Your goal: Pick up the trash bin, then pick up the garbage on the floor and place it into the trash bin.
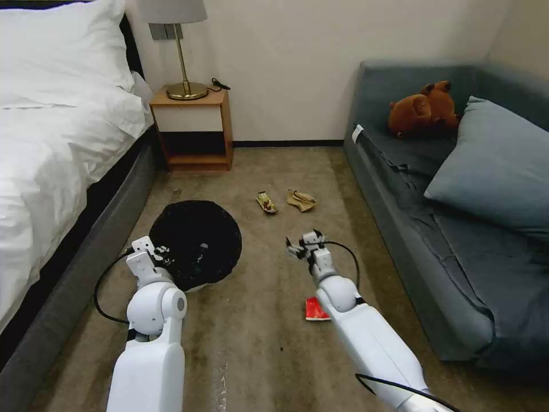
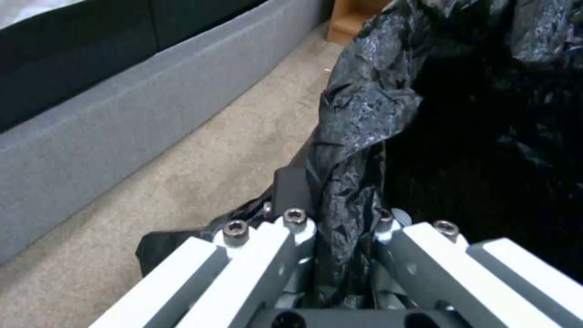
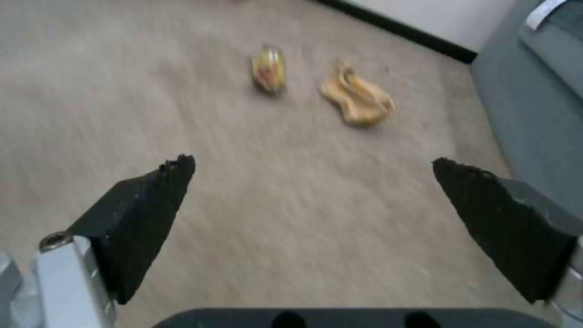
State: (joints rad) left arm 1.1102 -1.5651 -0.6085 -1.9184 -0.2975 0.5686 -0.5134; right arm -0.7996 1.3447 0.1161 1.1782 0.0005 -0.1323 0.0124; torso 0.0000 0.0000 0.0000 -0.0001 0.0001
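Left gripper low in the left-centre of the head view, pinched on the crinkly black liner at the near rim of the trash bin; in the left wrist view, folds of black bag squeezed between the metal fingers. Right gripper at centre frame, spread wide and holding nothing, hanging above bare carpet; black pads well apart in the right wrist view.

Nearest, low centre of the head view: flattened red-white packet on the floor, partly hidden behind the right forearm. Higher up, at middle left: bin mouth dark, a small pale item visible inside, too small to identify.

Farther up the frame, just above centre: yellow-brown snack wrapper and crumpled tan paper lying near each other but apart, both beyond the right gripper; same pair seen in the upper middle of the right wrist view.

Bed along the left edge, grey sofa along the right with a brown plush toy at upper right. Wooden nightstand with a brass lamp at upper left-centre, against the far wall.
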